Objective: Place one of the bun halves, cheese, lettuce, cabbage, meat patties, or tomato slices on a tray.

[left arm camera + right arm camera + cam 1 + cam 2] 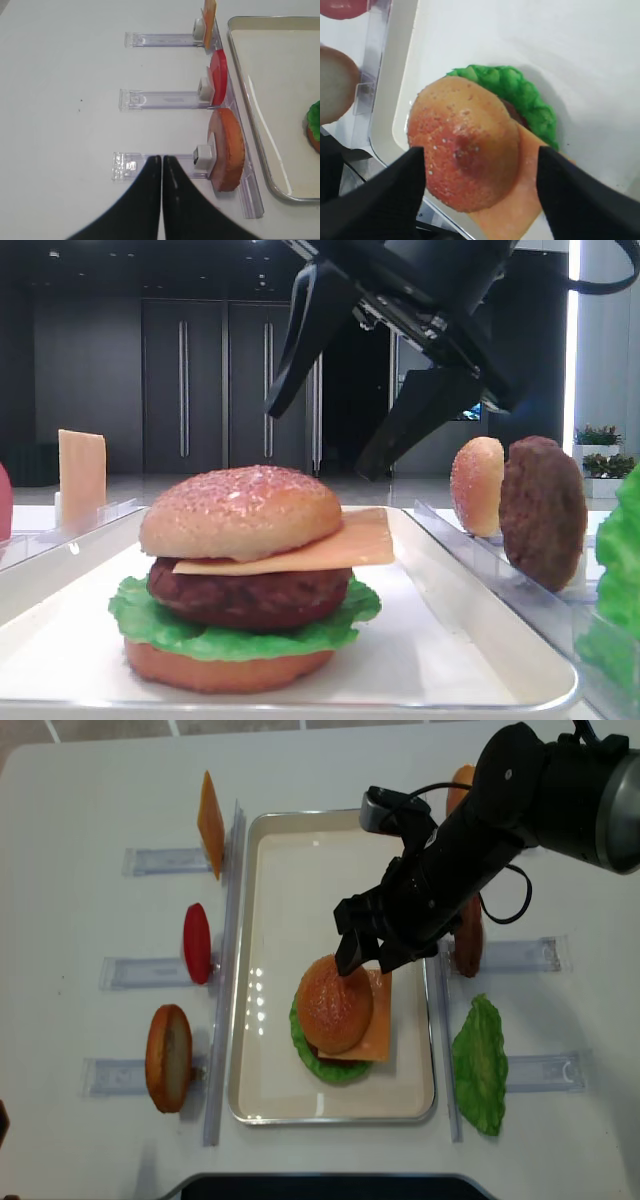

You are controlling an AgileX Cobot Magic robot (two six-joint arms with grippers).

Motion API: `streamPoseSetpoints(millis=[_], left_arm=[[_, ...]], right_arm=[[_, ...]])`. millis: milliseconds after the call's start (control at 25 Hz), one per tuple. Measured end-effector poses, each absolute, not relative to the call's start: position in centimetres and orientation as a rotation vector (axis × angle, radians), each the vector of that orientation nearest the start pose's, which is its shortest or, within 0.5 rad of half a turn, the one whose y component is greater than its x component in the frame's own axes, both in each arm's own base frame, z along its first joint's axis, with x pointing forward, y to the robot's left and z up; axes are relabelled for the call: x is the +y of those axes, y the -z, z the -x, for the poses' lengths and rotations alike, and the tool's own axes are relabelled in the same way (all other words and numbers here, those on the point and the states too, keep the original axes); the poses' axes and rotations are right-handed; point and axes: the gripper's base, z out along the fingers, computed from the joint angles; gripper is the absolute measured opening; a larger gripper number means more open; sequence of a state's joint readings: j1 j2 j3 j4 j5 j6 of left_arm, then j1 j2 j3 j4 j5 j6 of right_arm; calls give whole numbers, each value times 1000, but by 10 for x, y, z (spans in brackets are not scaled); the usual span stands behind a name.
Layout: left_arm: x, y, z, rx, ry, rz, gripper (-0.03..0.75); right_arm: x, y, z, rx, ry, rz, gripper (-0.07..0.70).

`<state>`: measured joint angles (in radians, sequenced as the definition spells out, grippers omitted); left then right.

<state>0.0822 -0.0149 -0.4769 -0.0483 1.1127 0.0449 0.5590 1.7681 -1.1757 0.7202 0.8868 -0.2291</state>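
A stacked burger stands on the white tray (290,870). From the top down it is a speckled bun half (240,510), a cheese (340,545) slice, a meat patty (250,595), lettuce (200,635) and a smooth bottom bun. My right gripper (365,965) hangs open just above the bun half (465,150), with a black finger on each side and clear of it. Cheese (515,210) and lettuce (525,95) stick out from under the bun. My left gripper (162,159) is shut and empty over the table, left of the tray (270,75).
Clear racks left of the tray hold a cheese slice (209,812), a tomato slice (197,942) and a bun piece (168,1058). Racks on the right hold a lettuce leaf (480,1065), a patty (543,510) and a speckled bun (477,485).
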Motion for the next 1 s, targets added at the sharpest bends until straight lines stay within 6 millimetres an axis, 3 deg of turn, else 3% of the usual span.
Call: streamPoseSetpoints(millis=[280, 760, 1000], left_arm=[[-4, -267, 7, 2103, -18, 36, -1], [-4, -267, 7, 2103, -18, 36, -1], [-4, -267, 7, 2103, -18, 36, -1]], right_arm=[[226, -239, -282, 2864, -843, 558, 482], [214, -288, -304, 2861, -478, 531, 482], [189, -300, -319, 2874, -446, 447, 482]])
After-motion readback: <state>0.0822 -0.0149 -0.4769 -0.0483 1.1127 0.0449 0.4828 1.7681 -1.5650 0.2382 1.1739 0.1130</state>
